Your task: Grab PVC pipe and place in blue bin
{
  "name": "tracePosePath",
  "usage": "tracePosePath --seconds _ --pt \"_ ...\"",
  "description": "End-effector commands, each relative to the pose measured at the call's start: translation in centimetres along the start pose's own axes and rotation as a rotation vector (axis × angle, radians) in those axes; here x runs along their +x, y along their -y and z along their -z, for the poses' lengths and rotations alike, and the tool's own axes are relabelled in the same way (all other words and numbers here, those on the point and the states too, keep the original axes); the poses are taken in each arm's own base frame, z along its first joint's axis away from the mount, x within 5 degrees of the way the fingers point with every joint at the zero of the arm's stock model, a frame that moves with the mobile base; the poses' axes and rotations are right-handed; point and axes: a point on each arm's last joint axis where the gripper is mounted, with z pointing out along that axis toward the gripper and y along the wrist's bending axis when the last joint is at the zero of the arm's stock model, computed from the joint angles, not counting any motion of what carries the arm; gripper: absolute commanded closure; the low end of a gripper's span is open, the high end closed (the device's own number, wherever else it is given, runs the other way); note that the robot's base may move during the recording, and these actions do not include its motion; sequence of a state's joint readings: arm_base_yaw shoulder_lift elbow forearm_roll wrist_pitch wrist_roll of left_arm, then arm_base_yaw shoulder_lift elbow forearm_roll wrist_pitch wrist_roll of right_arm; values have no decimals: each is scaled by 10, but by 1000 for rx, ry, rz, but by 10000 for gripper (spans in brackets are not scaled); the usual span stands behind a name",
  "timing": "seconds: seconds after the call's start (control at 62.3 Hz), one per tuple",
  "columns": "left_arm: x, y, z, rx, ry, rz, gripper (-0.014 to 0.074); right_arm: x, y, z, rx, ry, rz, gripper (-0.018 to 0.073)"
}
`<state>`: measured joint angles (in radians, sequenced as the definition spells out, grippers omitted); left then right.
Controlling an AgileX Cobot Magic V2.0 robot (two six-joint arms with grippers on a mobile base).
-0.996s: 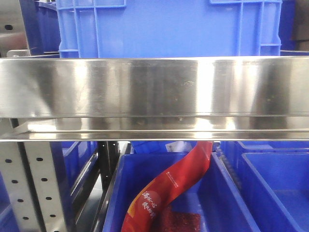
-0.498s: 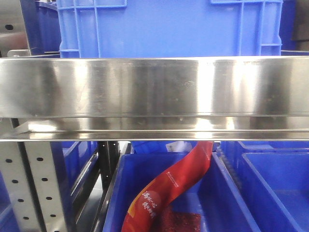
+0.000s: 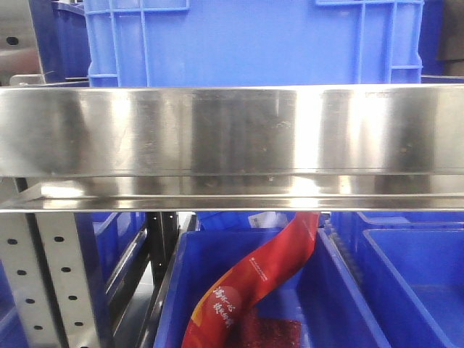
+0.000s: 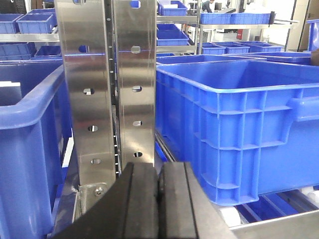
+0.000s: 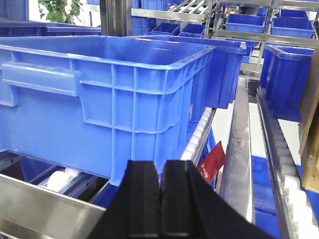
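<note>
No PVC pipe shows in any view. A large blue bin (image 3: 254, 40) stands on the upper steel shelf; it also shows in the left wrist view (image 4: 239, 119) and the right wrist view (image 5: 99, 94). My left gripper (image 4: 158, 174) is shut and empty, in front of a perforated steel upright (image 4: 104, 89), left of the bin. My right gripper (image 5: 160, 172) is shut and empty, just in front of the bin's near corner, above the steel shelf edge (image 5: 45, 209).
A steel shelf rail (image 3: 232, 145) fills the middle of the front view. Below it a blue bin (image 3: 181, 290) holds a red packet (image 3: 254, 283), which also shows in the right wrist view (image 5: 212, 159). More blue bins (image 5: 284, 74) stand on roller racks around.
</note>
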<state>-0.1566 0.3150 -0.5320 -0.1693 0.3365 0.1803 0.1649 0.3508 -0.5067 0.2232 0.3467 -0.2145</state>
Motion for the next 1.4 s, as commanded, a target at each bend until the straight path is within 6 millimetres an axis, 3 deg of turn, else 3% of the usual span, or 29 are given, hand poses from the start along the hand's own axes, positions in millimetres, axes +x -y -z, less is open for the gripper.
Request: tracePosePath --seconds 0.0,0.98,1.156,1.381 --pt "-1 0 1 -4 20 10 707 -1 1 1 13 14 12 713" --pt "-4 -1 1 -12 54 6 707 -1 1 1 13 14 12 713" --pt "-8 -7 1 -93 87 -120 707 -1 1 1 13 14 12 713" --pt "7 -16 -2 -217 46 -117 707 -1 1 1 13 14 12 713"
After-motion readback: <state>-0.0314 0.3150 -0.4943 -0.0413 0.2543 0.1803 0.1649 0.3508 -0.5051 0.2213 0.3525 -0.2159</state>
